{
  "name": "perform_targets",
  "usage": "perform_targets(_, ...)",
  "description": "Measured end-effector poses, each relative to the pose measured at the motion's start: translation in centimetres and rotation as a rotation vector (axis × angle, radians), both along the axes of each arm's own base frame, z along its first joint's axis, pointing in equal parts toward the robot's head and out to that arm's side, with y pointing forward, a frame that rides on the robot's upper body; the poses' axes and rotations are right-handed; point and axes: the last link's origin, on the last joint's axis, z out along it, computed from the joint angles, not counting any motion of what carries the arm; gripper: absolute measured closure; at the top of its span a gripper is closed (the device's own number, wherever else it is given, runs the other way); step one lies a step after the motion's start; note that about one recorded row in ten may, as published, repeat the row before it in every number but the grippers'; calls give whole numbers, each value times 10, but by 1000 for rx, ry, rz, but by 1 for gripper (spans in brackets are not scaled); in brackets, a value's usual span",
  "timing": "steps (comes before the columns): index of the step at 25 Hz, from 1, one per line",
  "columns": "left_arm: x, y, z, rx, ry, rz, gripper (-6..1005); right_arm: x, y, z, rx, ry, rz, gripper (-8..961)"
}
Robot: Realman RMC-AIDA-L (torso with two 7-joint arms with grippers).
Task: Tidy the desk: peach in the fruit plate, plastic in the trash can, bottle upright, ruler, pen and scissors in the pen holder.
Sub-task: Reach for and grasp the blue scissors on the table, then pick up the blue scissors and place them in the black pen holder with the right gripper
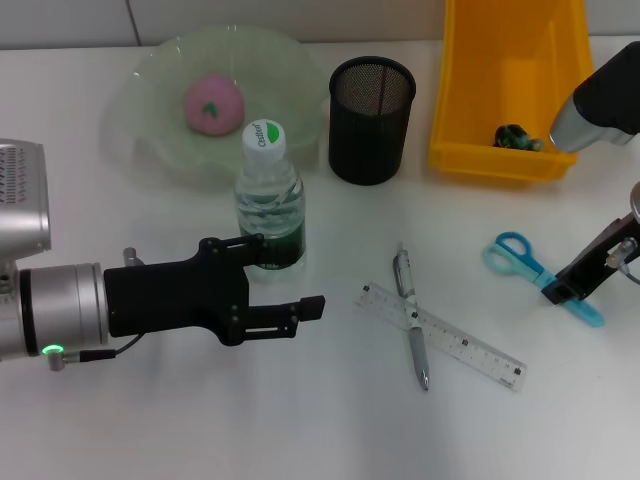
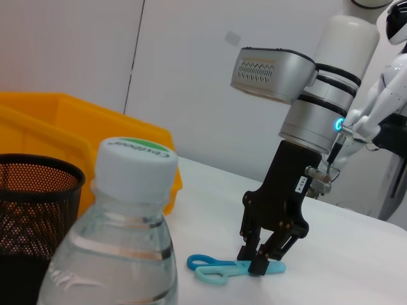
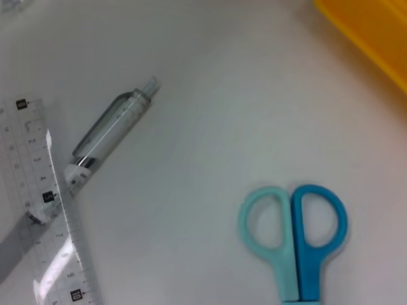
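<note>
A clear water bottle [image 1: 268, 200] with a white cap stands upright, close up in the left wrist view [image 2: 114, 254]. My left gripper [image 1: 287, 275] is open by its lower part on the near side. A pink peach [image 1: 212, 103] lies in the green glass fruit plate [image 1: 150, 130]. Blue scissors [image 1: 525, 262] lie flat on the table at the right. My right gripper [image 1: 562, 292] is down on their blades, fingers closing; the left wrist view [image 2: 259, 265] shows this too. A silver pen [image 1: 410, 315] lies across a clear ruler [image 1: 445, 337]. The black mesh pen holder [image 1: 371, 120] stands behind.
A yellow bin [image 1: 500, 160] stands at the back right with a dark green scrap [image 1: 517, 137] inside. The right wrist view shows the scissor handles [image 3: 296, 222], the pen [image 3: 108, 136], the ruler [image 3: 54, 254] and a corner of the bin [image 3: 375, 32].
</note>
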Motion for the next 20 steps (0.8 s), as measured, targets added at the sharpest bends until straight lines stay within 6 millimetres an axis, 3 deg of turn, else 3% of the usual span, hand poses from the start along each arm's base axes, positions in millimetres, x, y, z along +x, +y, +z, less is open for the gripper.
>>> perform_targets(4, 0, 0, 1, 2, -2, 1, 234, 0, 0, 0, -1, -2, 1, 755)
perform_targets(13, -2, -1, 1, 2, -5, 7, 234, -1, -1, 3, 6, -3, 8, 759)
perform_targets(20, -2, -2, 2, 5, -7, 10, 234, -10, -5, 20, 53, 71, 45, 752)
